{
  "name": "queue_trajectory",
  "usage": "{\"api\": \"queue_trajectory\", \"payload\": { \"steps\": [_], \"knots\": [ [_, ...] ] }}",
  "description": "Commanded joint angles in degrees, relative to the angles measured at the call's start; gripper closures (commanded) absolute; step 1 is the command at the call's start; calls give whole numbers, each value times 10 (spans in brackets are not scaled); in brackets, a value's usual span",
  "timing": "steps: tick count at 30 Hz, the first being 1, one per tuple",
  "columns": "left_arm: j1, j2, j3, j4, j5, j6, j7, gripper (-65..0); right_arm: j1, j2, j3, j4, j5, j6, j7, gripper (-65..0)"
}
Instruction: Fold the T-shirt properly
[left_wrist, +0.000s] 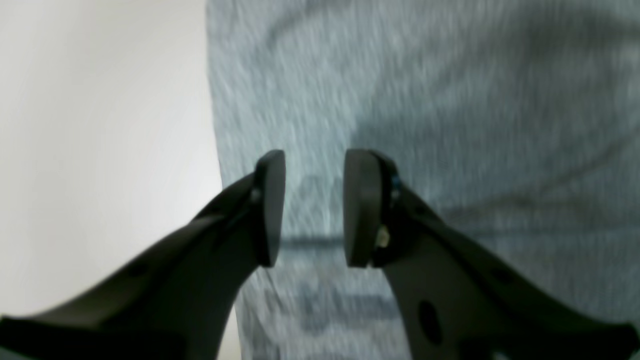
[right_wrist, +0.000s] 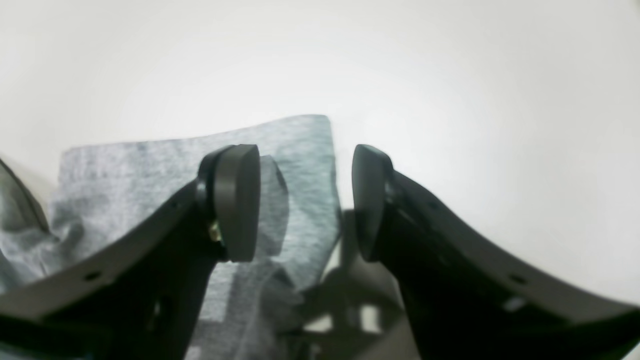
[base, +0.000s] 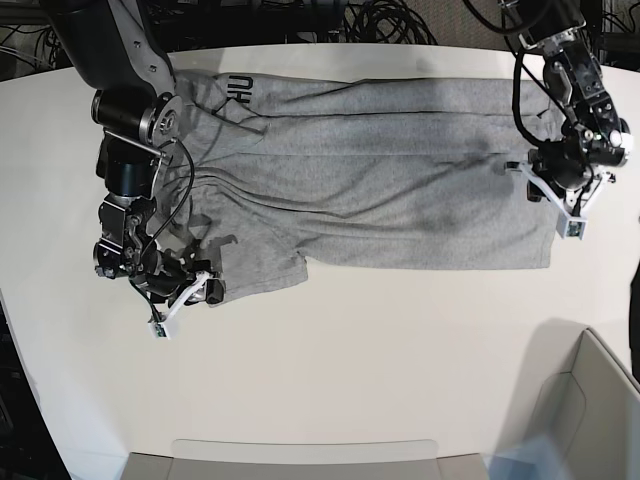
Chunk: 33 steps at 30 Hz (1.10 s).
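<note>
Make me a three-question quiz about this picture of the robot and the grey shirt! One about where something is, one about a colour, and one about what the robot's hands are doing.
1. Where does the T-shirt lie?
A. Spread out on the white table
B. Hanging from a hook
C. Inside a box

2. What colour is the T-shirt?
A. Red
B. Grey
C. Green

3. How do the left gripper and the right gripper stand?
A. Both shut tight
B. Both open, holding nothing
C. Both lifting the shirt high

Answers:
1. A, the base view shows it spread across the tabletop.
2. B, the cloth is heather grey in every view.
3. B, each wrist view shows a clear gap between the pads with no cloth pinched.
</note>
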Motion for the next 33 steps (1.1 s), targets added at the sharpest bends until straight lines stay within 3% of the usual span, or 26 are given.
{"api": "queue_trajectory", "payload": {
  "steps": [1,5,10,13,17,21,33],
  "knots": [
    [-31,-21,-1,-13,-3,1,-12,-240,1,-4,-23,-5,-23,4,-46,-291],
    [-132,-55,5,-130,-3,0,-28,-249,-7,-3,-74,-5,-19,4,-47,-291],
    [-218,-111,138,-304,-3,2,-130,-252,-9,-1,-77,-5,-19,3,-47,-291],
    [-270,-120,189,-419,-2,4,-189,-252,-9,-1,-77,-5,-19,3,-47,-291],
    [-313,-121,198,-550,-2,2,-254,-252,-9,0,-77,-3,-22,2,-47,-291],
    [-315,-131,198,-567,-2,4,-281,-252,-9,1,-77,-3,-23,2,-47,-291],
    [-314,-146,199,-571,-2,4,-291,-252,-8,12,-78,-5,-23,2,-47,-291]
  ]
}}
